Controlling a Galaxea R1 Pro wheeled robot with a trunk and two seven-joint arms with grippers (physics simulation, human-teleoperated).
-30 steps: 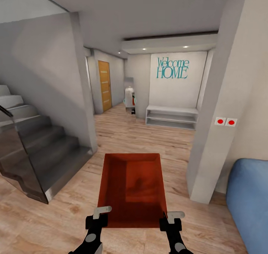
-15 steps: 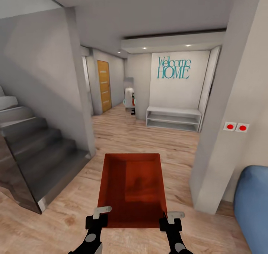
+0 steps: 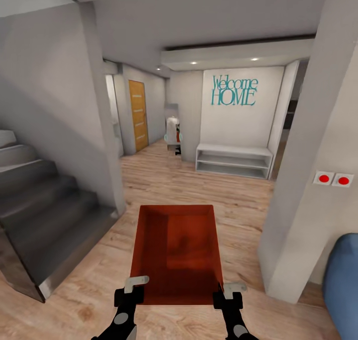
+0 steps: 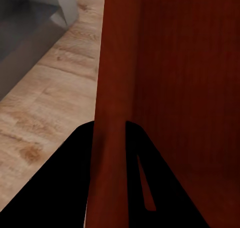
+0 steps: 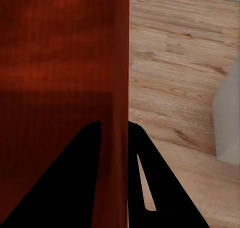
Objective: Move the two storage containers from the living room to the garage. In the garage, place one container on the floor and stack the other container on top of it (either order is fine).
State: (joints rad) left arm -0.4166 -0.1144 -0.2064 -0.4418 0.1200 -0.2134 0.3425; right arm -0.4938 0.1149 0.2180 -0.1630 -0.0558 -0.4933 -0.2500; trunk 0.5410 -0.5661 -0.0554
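Note:
One red-orange open-topped storage container [image 3: 176, 250] hangs in front of me above the light wood plank floor, held between both arms. My left gripper [image 3: 133, 288] is shut on the container's left wall near its near corner. My right gripper [image 3: 229, 292] is shut on the right wall. In the left wrist view the thin red wall [image 4: 112, 112] runs between the two dark fingers [image 4: 70, 188]. The right wrist view has the same look, with the wall [image 5: 117, 87] clamped between its fingers [image 5: 75, 183]. The container is empty inside.
Dark stairs [image 3: 44, 215] rise at the left beside a grey wall. A white pillar [image 3: 308, 190] with two red buttons stands at the right, a blue sofa edge [image 3: 343, 280] beyond it. Ahead lie open wood floor [image 3: 199, 185], a white bench [image 3: 233, 161] and a wooden door [image 3: 138, 115].
The whole view has shifted as I roll forward: the stairs, pillar and sofa slide outward and closer. The container and both grippers keep their place in the picture.

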